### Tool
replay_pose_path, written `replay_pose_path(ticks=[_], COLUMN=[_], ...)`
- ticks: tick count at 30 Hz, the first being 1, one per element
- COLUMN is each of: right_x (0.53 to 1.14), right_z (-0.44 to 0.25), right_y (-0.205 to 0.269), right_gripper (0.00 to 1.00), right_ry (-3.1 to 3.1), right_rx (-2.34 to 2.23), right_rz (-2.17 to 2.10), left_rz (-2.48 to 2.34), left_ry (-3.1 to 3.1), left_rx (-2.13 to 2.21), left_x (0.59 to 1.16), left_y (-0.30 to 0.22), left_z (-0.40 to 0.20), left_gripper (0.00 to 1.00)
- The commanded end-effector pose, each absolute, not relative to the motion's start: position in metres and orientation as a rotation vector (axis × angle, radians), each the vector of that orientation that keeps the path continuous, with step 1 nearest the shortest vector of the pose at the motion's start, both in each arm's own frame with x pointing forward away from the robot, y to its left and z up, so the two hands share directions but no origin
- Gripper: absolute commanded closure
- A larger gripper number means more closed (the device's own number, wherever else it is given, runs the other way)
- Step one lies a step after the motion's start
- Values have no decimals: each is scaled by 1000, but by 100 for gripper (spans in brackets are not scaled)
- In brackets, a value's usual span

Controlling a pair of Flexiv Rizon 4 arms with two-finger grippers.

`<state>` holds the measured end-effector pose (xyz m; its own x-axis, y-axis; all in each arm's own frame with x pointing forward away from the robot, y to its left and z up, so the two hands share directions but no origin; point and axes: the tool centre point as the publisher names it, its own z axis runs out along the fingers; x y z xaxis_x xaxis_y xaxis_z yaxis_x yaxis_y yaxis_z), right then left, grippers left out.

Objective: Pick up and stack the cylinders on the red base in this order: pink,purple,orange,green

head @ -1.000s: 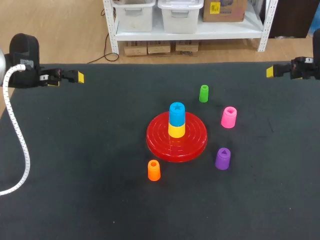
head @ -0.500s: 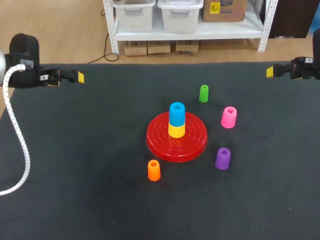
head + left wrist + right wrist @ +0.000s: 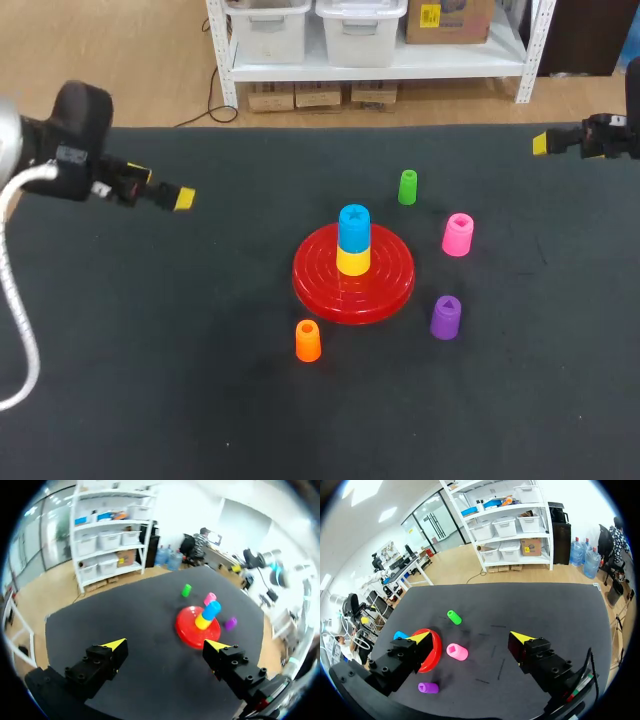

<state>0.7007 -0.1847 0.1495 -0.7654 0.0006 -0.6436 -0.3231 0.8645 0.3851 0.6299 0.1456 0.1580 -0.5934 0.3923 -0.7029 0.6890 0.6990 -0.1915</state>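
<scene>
Your left gripper (image 3: 183,198) has left its place at the table's (image 3: 150,400) far left corner. It has come in over the dark top, further from the far edge and closer to the red base (image 3: 388,288), though well apart from it. The left arm (image 3: 78,140) now slants inward instead of lying level along the far edge, and its white cable (image 3: 14,300) hangs closer to the table's left edge.

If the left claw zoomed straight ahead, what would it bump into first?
Probably the blue-and-yellow stack on the red base. The left claw points roughly at it, though it might pass above, since height is unclear.
</scene>
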Motion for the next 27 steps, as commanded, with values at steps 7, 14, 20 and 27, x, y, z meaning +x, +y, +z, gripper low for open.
replay_pose_path(ticks=[7,14,20,27], right_x=[700,700,700,700], right_z=[150,150,150,150], right_y=[-185,-185,-185,-185], right_gripper=[0,0,0,0], right_ry=[2372,2372,2372,2372], right_rx=[-232,-232,-232,-232], right_rz=[638,638,638,638], left_rz=[-745,-753,-745,-747], left_ry=[1948,1951,1983,1973], left_rx=[1397,1429,1375,1402], left_x=[619,621,624,622], left_y=[165,157,154,154], left_z=[165,162,157,153], left_gripper=[0,0,0,0])
